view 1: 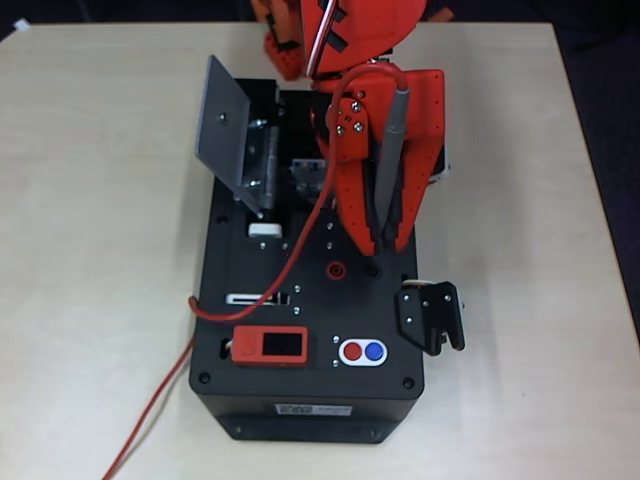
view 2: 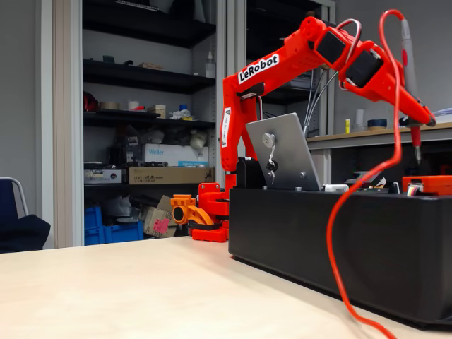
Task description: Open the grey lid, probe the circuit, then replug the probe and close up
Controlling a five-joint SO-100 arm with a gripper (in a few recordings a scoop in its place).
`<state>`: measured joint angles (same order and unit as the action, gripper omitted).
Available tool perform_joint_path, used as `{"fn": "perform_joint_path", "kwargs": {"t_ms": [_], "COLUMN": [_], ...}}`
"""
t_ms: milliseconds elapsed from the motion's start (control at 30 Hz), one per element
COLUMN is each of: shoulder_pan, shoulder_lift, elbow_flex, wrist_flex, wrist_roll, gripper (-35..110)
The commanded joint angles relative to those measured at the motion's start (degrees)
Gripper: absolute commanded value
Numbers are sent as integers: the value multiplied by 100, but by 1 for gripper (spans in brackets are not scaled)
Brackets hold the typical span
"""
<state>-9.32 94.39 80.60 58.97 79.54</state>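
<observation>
At the upper centre of the overhead view, the red fingers (view 1: 385, 235) are closed around the probe (view 1: 392, 150), pointing it down over the black box (view 1: 310, 400). The grey lid (view 1: 222, 125) stands open at the upper left, above the circuit (view 1: 305, 175) recess.

The arm (view 2: 282, 67) is built of bright orange-red plastic links with black motor blocks set between them, and its upper link carries the black lettering "LeRobot", with a small white label lower on the upright section. Thin white and dark cables loop over the joint near the wrist in the fixed view. From overhead, the end effector (view 1: 378, 240) shows two long tapering red fingers with rows of small holes along their edges and silver screw heads near their root.
</observation>
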Motion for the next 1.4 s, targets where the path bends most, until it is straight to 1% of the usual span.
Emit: {"fn": "perform_joint_path", "kwargs": {"t_ms": [0,567,1367], "shoulder_pan": [-105,-193,-167], "shoulder_lift": [70,404,694], "elbow_flex": [-176,747,993], "wrist_flex": [-70,-659,-615], "wrist_roll": [114,158,70], "gripper": [0,0,0]}}
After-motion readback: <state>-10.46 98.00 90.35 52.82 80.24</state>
